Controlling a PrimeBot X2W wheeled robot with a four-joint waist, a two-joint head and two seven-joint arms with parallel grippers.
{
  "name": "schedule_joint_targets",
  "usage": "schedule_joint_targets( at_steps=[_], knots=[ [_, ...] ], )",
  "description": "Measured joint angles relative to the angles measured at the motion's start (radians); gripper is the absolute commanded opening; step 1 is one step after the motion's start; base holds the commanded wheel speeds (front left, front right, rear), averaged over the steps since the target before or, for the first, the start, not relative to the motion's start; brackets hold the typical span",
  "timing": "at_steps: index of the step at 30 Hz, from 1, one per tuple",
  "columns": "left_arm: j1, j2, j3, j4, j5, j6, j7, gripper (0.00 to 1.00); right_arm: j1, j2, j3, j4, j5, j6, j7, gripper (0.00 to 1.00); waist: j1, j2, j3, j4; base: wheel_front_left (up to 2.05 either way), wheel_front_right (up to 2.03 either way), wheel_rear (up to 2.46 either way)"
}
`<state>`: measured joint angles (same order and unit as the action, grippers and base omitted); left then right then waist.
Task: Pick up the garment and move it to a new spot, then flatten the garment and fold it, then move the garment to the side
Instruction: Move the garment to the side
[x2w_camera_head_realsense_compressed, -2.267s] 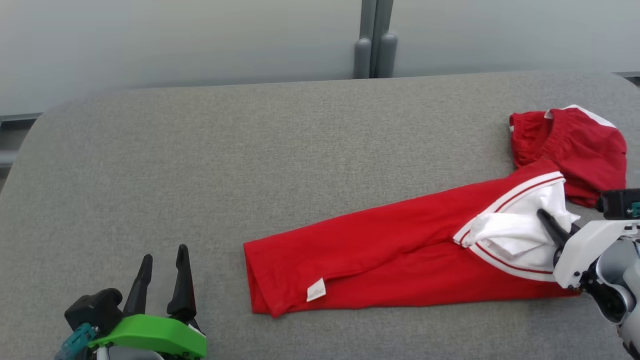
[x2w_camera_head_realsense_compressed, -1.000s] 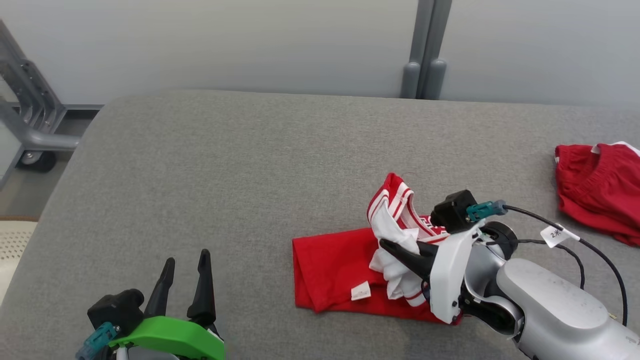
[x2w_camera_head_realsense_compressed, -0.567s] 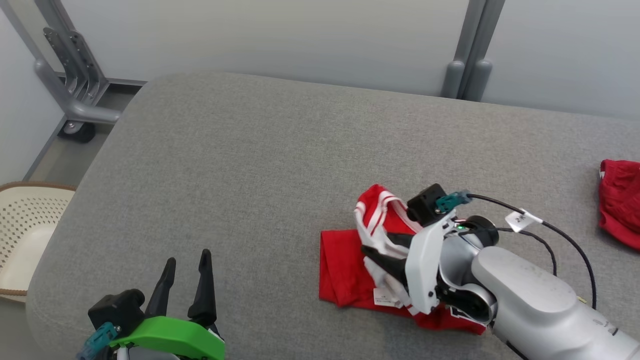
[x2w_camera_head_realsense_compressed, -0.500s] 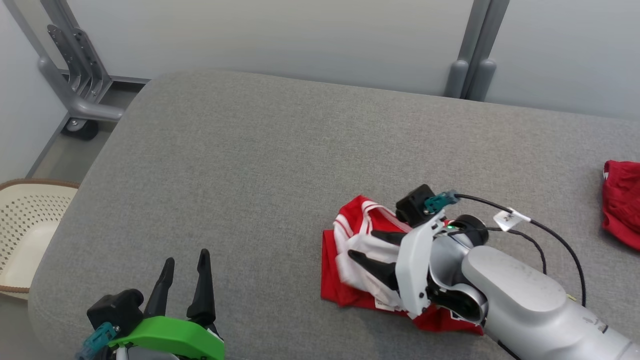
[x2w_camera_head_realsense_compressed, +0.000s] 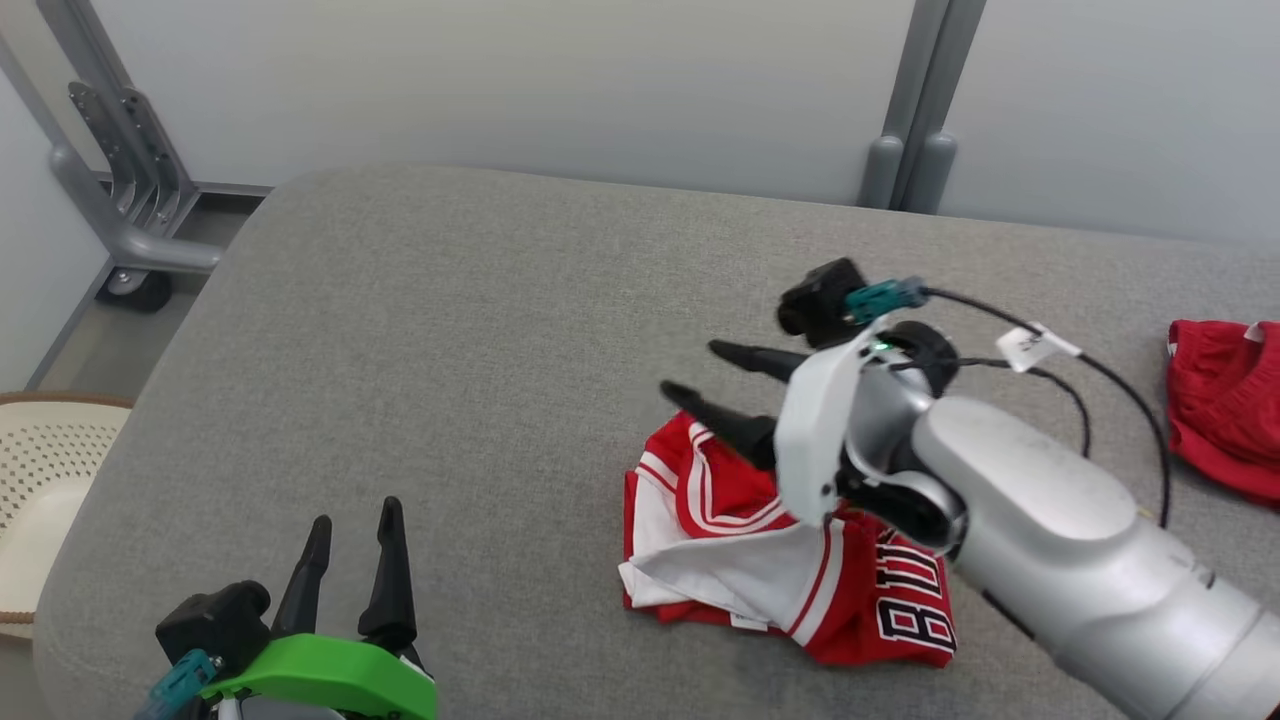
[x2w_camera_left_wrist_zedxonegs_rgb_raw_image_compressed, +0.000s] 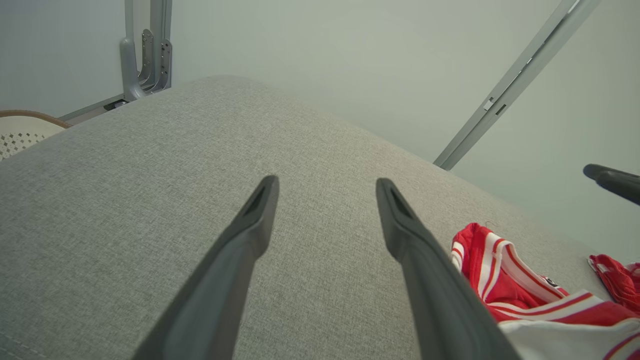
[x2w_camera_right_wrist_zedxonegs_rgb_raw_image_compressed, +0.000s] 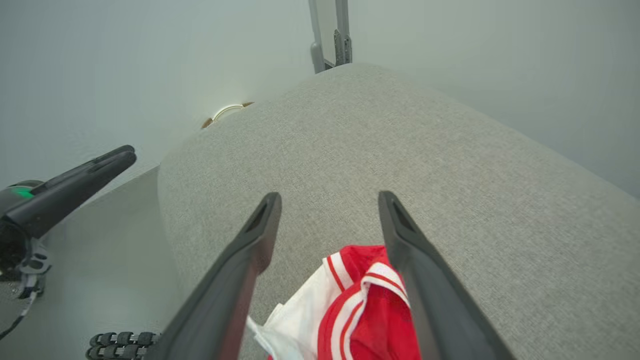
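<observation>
right tool (x2w_camera_head_realsense_compressed: 692, 368) aloft, fingers spread wide, left tool (x2w_camera_head_realsense_compressed: 355, 512) low, fingers parted

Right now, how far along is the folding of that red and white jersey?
Done, it seems: the jersey lies on the grey table in a compact, rather rumpled folded bundle. In hand: nothing; the right hand hovers open above it, and the left hand waits open near the table's front edge. Left: moving the bundle to the side, perhaps after tidying the fold.
</observation>
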<state>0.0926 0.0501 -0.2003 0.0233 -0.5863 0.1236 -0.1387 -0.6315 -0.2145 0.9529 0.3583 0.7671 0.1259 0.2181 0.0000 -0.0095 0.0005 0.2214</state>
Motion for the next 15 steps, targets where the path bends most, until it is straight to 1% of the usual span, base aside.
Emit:
schedule_joint_targets(
  at_steps=[5,6,8,11,15],
  knots=[
    [0.013,0.000,0.003,-0.005,0.000,0.000,0.000,1.00,0.007,-0.111,-0.075,0.058,0.017,-0.006,-0.033,1.00,0.0000,0.0000,-0.008,-0.026,0.00,0.00,0.00],
    [0.017,0.000,0.004,-0.006,0.000,0.000,0.000,1.00,0.014,-0.134,-0.083,0.071,0.020,-0.013,-0.038,1.00,0.0000,0.0000,-0.008,-0.032,0.00,0.00,0.00],
    [0.022,0.000,0.003,-0.009,0.000,0.000,0.000,1.00,0.044,-0.168,-0.103,0.093,0.033,-0.015,-0.043,1.00,0.0000,0.0000,-0.008,-0.043,0.00,0.00,0.00],
    [0.023,0.000,0.002,-0.020,0.000,0.000,0.000,1.00,0.114,-0.199,-0.132,0.119,0.068,-0.032,-0.060,1.00,0.0000,0.0000,-0.001,-0.056,0.00,0.00,0.00],
    [0.023,0.000,-0.001,-0.032,0.000,0.000,0.002,1.00,0.186,-0.217,-0.167,0.145,0.118,-0.040,-0.086,1.00,0.0000,0.0000,0.016,-0.068,0.00,0.00,0.00]
  ],
)
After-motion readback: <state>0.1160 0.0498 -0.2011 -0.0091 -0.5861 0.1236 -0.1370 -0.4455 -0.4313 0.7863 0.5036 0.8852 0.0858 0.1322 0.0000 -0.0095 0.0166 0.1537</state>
